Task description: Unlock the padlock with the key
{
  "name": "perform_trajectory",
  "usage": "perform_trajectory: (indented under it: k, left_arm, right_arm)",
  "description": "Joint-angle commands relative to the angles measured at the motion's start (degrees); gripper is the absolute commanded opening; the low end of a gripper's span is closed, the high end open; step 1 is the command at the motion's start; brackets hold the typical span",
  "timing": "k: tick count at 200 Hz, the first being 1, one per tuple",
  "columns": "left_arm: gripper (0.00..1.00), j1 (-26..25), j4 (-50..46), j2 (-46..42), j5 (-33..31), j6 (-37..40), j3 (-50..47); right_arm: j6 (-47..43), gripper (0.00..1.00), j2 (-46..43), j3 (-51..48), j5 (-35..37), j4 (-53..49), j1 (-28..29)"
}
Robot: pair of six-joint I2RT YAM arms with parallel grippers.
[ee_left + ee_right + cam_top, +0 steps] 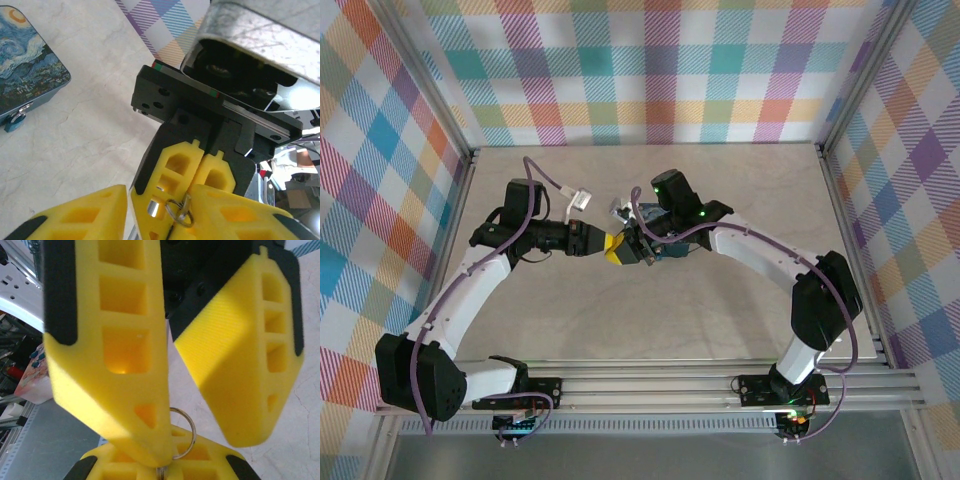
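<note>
Mid-desk, right claw (197, 445) pinches key (182, 210); left claw (162, 210) half-wide around it. Risk: mistimed release drops key, well apart from padlock (14, 121).

**Yellow fingers (105, 390), black-edged, against a pale veined tabletop (90, 150)**
Upper left of the left wrist view: tin box (30, 65) in swirling blue night-sky print with an orange moon, padlock (12, 121) blue-tinted; key ring (176, 206) silver; walls (650, 70) pastel plaid.

My arms (470, 290): white links, black joints, purple cables (545, 178). My fingers (115, 340): yellow, hollowed with square pockets, black edge strips. Green lights (658, 184) glow on right wrist.
</note>
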Motion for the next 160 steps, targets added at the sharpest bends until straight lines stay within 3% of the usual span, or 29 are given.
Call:
perform_trajectory:
  k: [1,25,57,66,87,108,160]
  left_arm:
    - [0.36,-0.48,-1.99,0.13,0.79,1.82,-0.54]
    - [0.32,-0.83,-3.60,0.50,1.53,3.16,-0.25]
    - [0.05,-1.09,-5.46,0.59,1.80,4.13,0.18]
    - [0.00,-1.05,-5.91,0.42,1.05,4.04,0.30]
    - [0.00,-1.02,-7.78,0.62,-5.06,2.67,0.75]
    - [0.00,-0.67,-5.22,0.48,-10.09,-3.48,-0.41]
    - [0.00,-0.12,7.53,-1.16,-21.06,-24.06,-5.42]
  right_arm:
    - [0.25,0.03,-1.75,0.90,-1.66,-0.29,-0.30]
    - [0.66,0.03,-1.42,0.86,-1.61,-0.20,-0.31]
    - [1.39,0.06,-1.43,0.82,0.36,-0.15,-0.30]
    - [1.93,0.15,-1.53,0.63,2.57,-0.11,-0.30]
    - [3.23,0.42,-3.09,-1.22,10.58,1.82,-0.36]
    - [8.64,0.58,-5.91,-5.02,16.98,6.32,-1.06]
    - [31.41,0.59,-14.38,-18.42,27.74,22.27,-4.87]
